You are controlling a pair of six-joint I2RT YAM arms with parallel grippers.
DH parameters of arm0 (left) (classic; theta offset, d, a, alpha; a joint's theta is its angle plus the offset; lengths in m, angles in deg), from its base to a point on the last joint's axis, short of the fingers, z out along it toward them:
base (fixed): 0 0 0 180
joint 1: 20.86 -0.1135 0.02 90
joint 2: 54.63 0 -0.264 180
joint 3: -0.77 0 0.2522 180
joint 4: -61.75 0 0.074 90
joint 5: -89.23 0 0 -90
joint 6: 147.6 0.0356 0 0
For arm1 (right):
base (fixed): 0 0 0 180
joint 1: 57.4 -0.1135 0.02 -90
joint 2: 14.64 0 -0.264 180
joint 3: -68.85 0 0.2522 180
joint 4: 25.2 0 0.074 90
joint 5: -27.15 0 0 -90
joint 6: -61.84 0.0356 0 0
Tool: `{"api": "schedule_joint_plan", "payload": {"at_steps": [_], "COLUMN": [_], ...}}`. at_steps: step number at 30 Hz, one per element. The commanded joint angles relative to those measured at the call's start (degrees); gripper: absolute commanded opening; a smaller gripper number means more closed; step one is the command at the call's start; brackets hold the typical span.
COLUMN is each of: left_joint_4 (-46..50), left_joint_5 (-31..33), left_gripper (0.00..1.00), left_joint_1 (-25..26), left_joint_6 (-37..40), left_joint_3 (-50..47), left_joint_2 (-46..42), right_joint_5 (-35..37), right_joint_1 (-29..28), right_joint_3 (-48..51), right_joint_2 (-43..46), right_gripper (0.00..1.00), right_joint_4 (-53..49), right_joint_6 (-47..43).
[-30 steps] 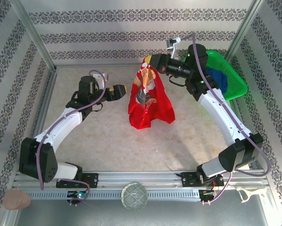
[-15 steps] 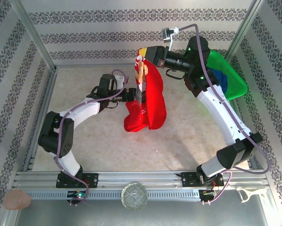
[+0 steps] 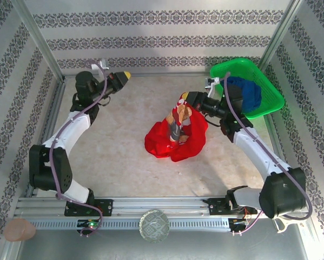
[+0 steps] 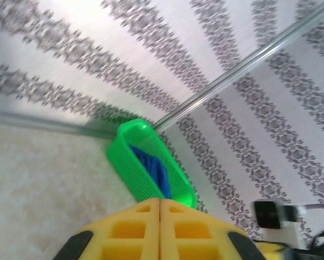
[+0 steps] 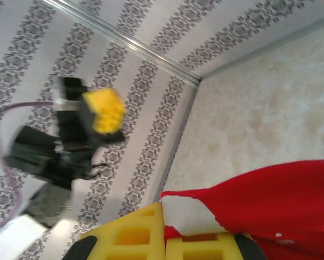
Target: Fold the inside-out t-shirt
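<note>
Shirt (image 3: 175, 142): red, bunched in a heap mid desk (image 3: 113, 141).
Right claw (image 3: 184, 101): pinched on its raised edge.
Left claw (image 3: 126, 75): pressed together, empty, back-left.
Progress: no fold yet; spreading and folding remain.

blurred left tool (image 5: 105, 111), t-shirt (image 5: 270, 206) cut off

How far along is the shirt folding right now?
Done: nothing folded; the red t-shirt is a crumpled heap on the table. In hand: the right gripper pinches one edge, lifted off the heap. The left gripper is shut, empty, by the far wall. Left: spreading it flat and every fold.
</note>
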Motion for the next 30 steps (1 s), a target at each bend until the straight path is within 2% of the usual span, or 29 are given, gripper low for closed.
{"api": "schedule_joint_plan", "payload": {"at_steps": [1,4,7,9,13,16,18,21,24,25,26,27,28,29,30], "left_joint_4": [6.13,5.13,5.51,5.87,5.56,9.02,11.62,15.23,16.96,17.52,17.86,17.97,18.18,18.39,18.47], "left_joint_5": [-0.95,-0.60,1.05,3.02,7.32,9.71,11.45,13.24,13.16,12.82,12.39,12.16,11.89,11.46,10.80], "left_gripper": [0.36,0.52,0.62,0.63,0.66,0.68,0.70,0.72,0.73,0.74,0.74,0.74,0.74,0.75,0.75], "left_joint_1": [1.12,3.29,7.09,8.40,7.45,6.01,5.20,4.19,2.87,2.53,2.23,2.04,2.04,1.97,2.03], "left_joint_6": [4.75,8.42,12.74,13.17,11.35,12.52,13.83,16.34,17.01,17.07,17.14,17.20,17.09,17.11,17.19], "left_joint_3": [0.29,-4.93,-9.01,-10.50,-12.31,-11.50,-11.18,-10.91,-11.26,-11.26,-11.33,-11.44,-11.60,-11.69,-11.93], "left_joint_2": [-1.76,-3.31,-4.25,-4.12,-5.39,-7.69,-9.84,-12.69,-14.23,-14.48,-14.55,-14.56,-14.61,-14.40,-14.25], "right_joint_5": [-1.11,-3.07,-3.13,-3.22,-3.15,-3.33,-3.06,1.48,11.05,16.32,22.85,27.91,31.98,34.49,35.78], "right_joint_1": [-0.12,-0.93,-2.51,-3.33,-4.71,-5.61,-6.16,-8.35,-12.97,-14.81,-16.52,-17.43,-17.38,-16.89,-16.21], "right_joint_3": [-3.88,-10.31,-16.84,-22.45,-34.85,-37.58,-33.26,-16.53,4.70,12.11,19.14,24.56,30.10,34.14,37.93], "right_joint_2": [-1.59,-4.71,-7.99,-11.25,-17.41,-18.54,-16.03,-7.49,2.77,5.83,9.11,11.42,13.88,16.39,19.55], "right_gripper": [0.00,0.00,0.00,0.00,0.00,0.00,0.00,0.00,0.00,0.00,0.07,0.27,0.53,0.70,0.74], "right_joint_4": [8.81,7.44,5.30,5.12,4.33,4.24,4.14,3.43,0.72,-0.42,-1.52,-2.37,-3.32,-4.38,-6.21], "right_joint_6": [0.45,0.48,0.46,1.66,2.93,2.35,0.50,-5.38,-12.07,-13.57,-13.80,-13.09,-10.86,-8.56,-7.09]}}
